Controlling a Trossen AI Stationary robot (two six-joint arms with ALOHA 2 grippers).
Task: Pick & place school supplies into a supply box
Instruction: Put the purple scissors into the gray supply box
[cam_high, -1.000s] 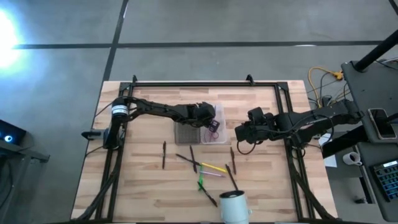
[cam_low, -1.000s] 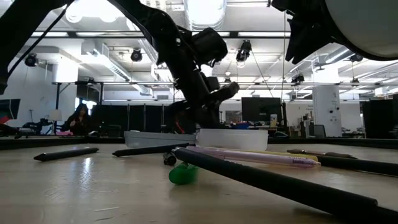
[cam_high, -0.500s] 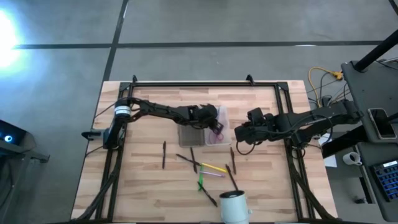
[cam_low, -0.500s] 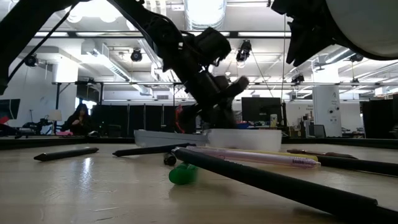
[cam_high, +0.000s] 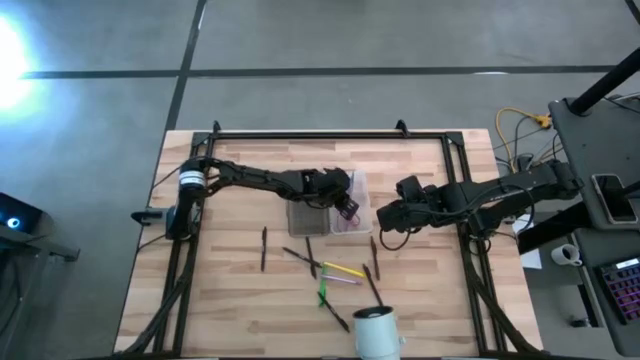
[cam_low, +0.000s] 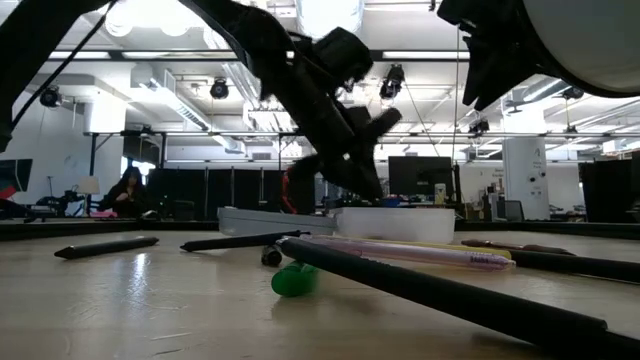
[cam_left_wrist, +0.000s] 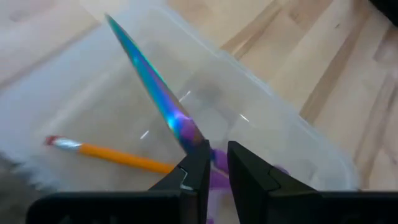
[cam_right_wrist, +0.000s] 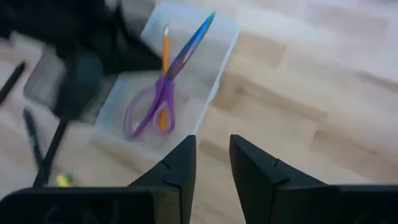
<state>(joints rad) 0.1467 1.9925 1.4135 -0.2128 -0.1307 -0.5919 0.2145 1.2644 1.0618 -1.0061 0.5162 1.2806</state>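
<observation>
Scissors (cam_high: 343, 208) lie in the translucent supply box (cam_high: 340, 225) mid-desk (cam_high: 230, 290) in the high view, the left end effector (cam_high: 349, 210) above them; loose pens (cam_high: 264, 248) lie nearer the white cup (cam_high: 375, 332). Left wrist view: fingers nearly together beside the iridescent blade (cam_left_wrist: 155, 99), an orange pencil (cam_left_wrist: 109, 154) beneath. Right wrist view: the right end effector (cam_right_wrist: 211, 163), narrowly parted, holds nothing.

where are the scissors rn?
In the clear half of the supply box at mid-table in the high view, the scissors lie across an orange pencil, with the left gripper over their purple handles.
</observation>
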